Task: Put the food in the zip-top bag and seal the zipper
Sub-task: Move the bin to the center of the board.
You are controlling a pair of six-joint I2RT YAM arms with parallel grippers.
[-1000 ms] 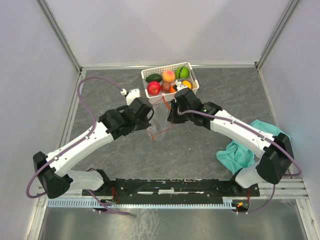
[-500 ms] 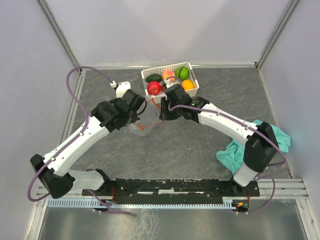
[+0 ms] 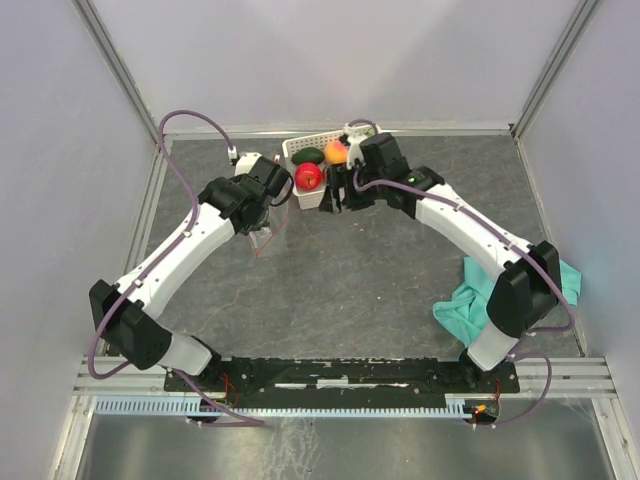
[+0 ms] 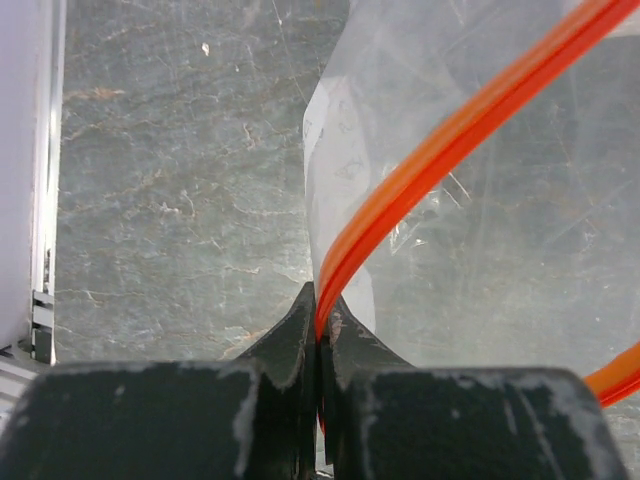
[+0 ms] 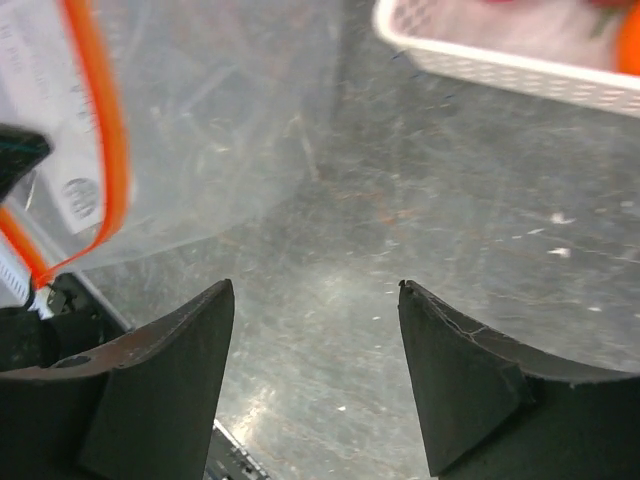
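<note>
The zip-top bag [image 4: 480,200] is clear and hangs from my left gripper [image 4: 320,318], which is shut on the red zipper [image 4: 420,160] at the bag's mouth. In the top view the bag [image 3: 264,238] dangles under my left gripper [image 3: 266,225], left of the basket. The food lies in the white basket [image 3: 298,150]: a red apple [image 3: 308,176], a dark green avocado [image 3: 310,156] and a peach [image 3: 336,152] show, while my right arm hides the other pieces. My right gripper [image 5: 316,285] is open and empty above the table, at the front of the basket [image 5: 500,62].
A teal cloth [image 3: 480,300] lies crumpled at the right, beside the right arm's base. The basket stands at the back centre near the rear wall. Grey walls close in the table on three sides.
My right gripper has let go of the bag and opened. Both arms have moved toward the back. The left gripper has carried the bag left and back, beside the basket.
</note>
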